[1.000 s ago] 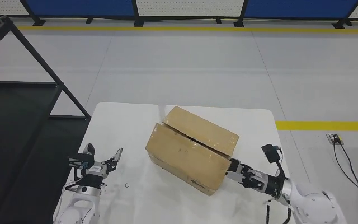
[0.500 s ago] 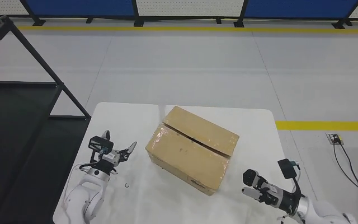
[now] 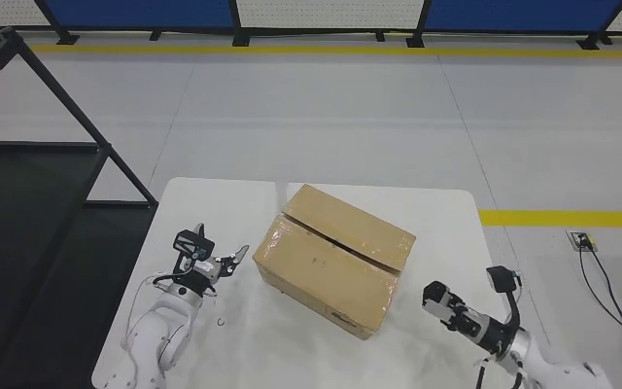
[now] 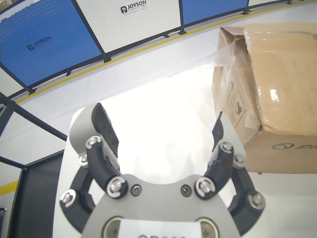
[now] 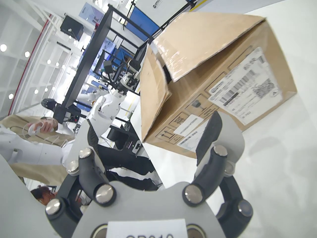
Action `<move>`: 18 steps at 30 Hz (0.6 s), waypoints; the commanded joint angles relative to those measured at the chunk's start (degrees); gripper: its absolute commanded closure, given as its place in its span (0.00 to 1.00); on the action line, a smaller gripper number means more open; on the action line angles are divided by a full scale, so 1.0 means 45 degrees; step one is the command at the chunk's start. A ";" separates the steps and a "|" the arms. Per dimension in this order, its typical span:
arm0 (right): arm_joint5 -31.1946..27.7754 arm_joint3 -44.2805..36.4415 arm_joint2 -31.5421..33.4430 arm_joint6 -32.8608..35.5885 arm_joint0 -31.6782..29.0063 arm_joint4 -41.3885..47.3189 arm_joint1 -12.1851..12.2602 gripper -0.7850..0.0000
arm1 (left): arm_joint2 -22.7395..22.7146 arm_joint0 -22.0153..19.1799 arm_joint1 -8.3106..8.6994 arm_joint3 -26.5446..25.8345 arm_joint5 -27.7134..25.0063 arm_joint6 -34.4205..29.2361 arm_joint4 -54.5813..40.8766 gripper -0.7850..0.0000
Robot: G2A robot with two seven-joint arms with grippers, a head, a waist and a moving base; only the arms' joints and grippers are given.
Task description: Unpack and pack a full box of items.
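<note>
A brown cardboard box (image 3: 335,258) stands slantwise in the middle of the white table (image 3: 209,199). Its taped top flaps lie down with a dark gap between them. My left gripper (image 3: 222,245) hovers open just left of the box's left corner, nothing between its fingers. In the left wrist view the left gripper (image 4: 158,117) faces bare tabletop, with the box (image 4: 277,87) beside it and a loose strip of clear tape (image 4: 220,59) hanging off its corner. My right gripper (image 3: 434,295) is open, a short way right of the box's near right end. In the right wrist view the right gripper (image 5: 152,127) faces the labelled end of the box (image 5: 210,58).
A small dark ring-like bit (image 3: 223,324) lies on the table in front of the left gripper. A black metal frame (image 3: 92,146) stands off the table's left side. Bare tabletop lies left of and in front of the box.
The left gripper has moved right and farther back, closer to the box's left corner. The right gripper has drawn away from the box's near right end, where it was touching, and now stands apart.
</note>
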 commanded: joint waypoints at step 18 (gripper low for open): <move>0.1955 0.3229 -0.1489 -0.0291 0.2859 0.1637 0.0030 0.00 | 0.0696 -0.0199 0.0077 0.0608 -0.0839 0.0838 0.0598 0.00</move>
